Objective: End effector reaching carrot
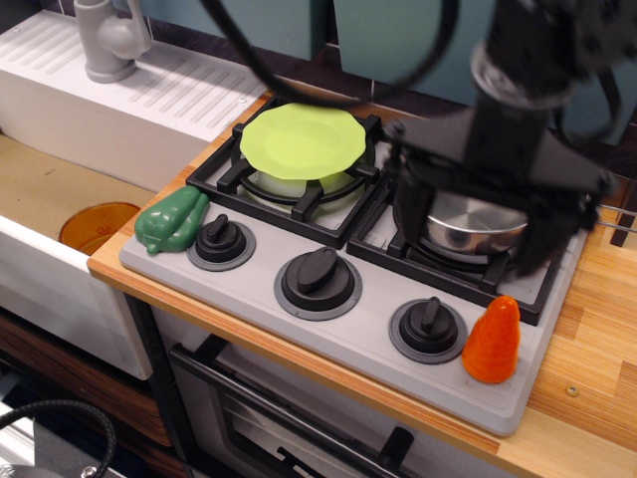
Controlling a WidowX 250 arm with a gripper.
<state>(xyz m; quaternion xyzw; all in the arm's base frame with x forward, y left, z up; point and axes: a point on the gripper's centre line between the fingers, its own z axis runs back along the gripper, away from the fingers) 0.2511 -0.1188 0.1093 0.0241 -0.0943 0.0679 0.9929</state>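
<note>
Approach is the step in hand: black two-pronged robot hand [476,224], prongs apart and empty, hangs over the steel pan [468,221] at right. Ridged orange plastic carrot [492,340] stands lower right, near it; next, descend forward around it.

The ridged orange carrot [492,341] stands upright at the stove's front right corner, beside a knob.
</note>
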